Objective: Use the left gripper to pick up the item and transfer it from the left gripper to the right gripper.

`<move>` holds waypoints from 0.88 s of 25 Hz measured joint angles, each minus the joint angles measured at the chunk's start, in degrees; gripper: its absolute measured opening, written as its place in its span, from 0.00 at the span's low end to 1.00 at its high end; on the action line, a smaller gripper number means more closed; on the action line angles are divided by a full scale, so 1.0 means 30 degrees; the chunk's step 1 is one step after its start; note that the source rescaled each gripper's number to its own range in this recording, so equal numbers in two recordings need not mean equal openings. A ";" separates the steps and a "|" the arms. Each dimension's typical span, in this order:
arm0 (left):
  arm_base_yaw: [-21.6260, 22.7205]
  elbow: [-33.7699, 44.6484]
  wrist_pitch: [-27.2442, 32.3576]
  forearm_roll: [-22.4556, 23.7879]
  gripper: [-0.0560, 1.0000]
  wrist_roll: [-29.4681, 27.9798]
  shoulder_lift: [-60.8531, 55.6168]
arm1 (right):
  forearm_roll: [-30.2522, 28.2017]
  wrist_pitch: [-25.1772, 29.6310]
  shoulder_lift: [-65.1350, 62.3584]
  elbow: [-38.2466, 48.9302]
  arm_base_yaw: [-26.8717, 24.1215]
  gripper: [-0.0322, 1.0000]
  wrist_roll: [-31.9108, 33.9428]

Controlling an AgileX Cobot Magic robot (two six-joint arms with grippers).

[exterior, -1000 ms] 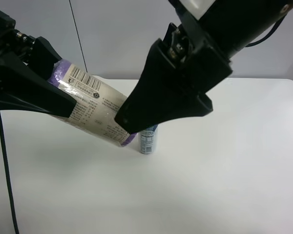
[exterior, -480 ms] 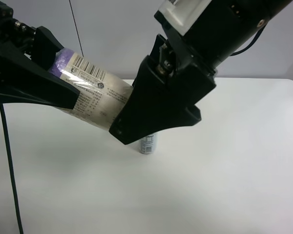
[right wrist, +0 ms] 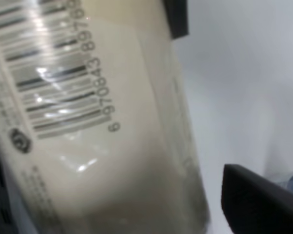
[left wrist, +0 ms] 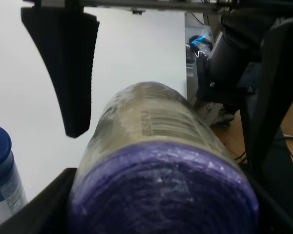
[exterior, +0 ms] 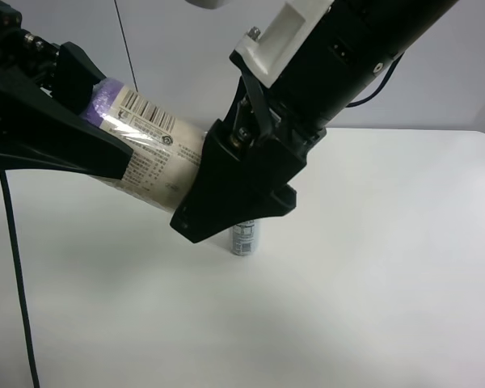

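The item (exterior: 149, 158), a cream-white canister with a barcode label and a purple lid, hangs tilted above the table. My left gripper (exterior: 97, 129), on the arm at the exterior high view's left, is shut on its purple-lidded end (left wrist: 161, 190). My right gripper (exterior: 198, 194) stands open around the item's other end. In the left wrist view one black finger (left wrist: 71, 73) is apart from the item's side and the other (left wrist: 278, 97) is on the opposite side. The right wrist view is filled by the item's barcode side (right wrist: 88, 122), with one finger (right wrist: 259, 200) beside it.
A small blue-capped bottle (exterior: 245, 238) stands upright on the white table (exterior: 372, 283), right below the right gripper and partly hidden by it. It also shows beside the item as the bottle (left wrist: 1, 170) in the left wrist view. A black cable (exterior: 16, 283) hangs at the exterior view's left.
The right gripper has slid further along the item towards the left gripper, still open, and now hides its lower purple end. The left gripper lifted the item slightly, then held still.
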 joint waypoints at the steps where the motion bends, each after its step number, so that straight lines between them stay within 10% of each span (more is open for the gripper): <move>1: 0.0000 0.0000 0.0000 0.0000 0.06 0.0000 0.0000 | 0.0026 -0.0014 0.0081 0.0000 0.0000 1.00 -0.0112; 7: 0.0000 0.0000 0.0000 0.0000 0.06 0.0000 0.0000 | 0.0074 -0.0185 0.0262 0.0000 0.0000 0.87 -0.0291; 13: 0.0000 0.0000 0.0000 0.0000 0.06 0.0000 0.0000 | 0.0074 -0.0515 0.0262 0.0000 0.0000 0.14 -0.0400; 22: 0.0000 0.0000 0.0000 0.0000 0.05 0.0000 0.0000 | 0.0074 -0.0515 0.0262 0.0000 0.0000 0.13 -0.0545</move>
